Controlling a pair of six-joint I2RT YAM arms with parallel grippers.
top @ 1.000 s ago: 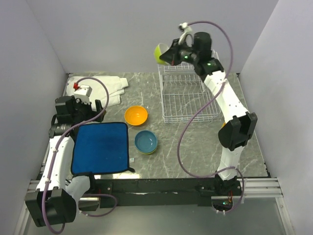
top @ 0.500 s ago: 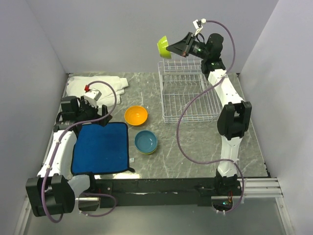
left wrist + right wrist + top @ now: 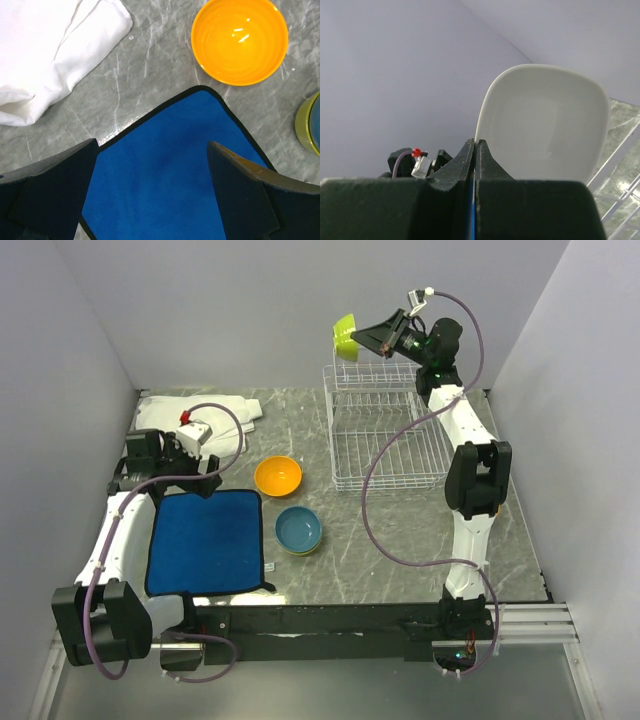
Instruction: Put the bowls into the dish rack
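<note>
On the grey marble worktop (image 3: 340, 575) stands the white wire dish rack (image 3: 385, 455), and a blue cloth mat (image 3: 205, 540) lies under the wide-open left claw (image 3: 152, 175). An orange plastic bowl (image 3: 278, 476) and a blue plastic bowl (image 3: 299, 530) sit between them. The right claw (image 3: 360, 338) pinches a lime-green bowl (image 3: 346, 337) by its rim above the rack.

Left wrist: bowl stack (image 3: 310, 124) cut by right edge, white cloth (image 3: 45, 50) by left edge. Right wrist: white-inside bowl (image 3: 545, 125) base hidden behind fingers (image 3: 454, 170); dish rack (image 3: 619, 199) just a corner.
</note>
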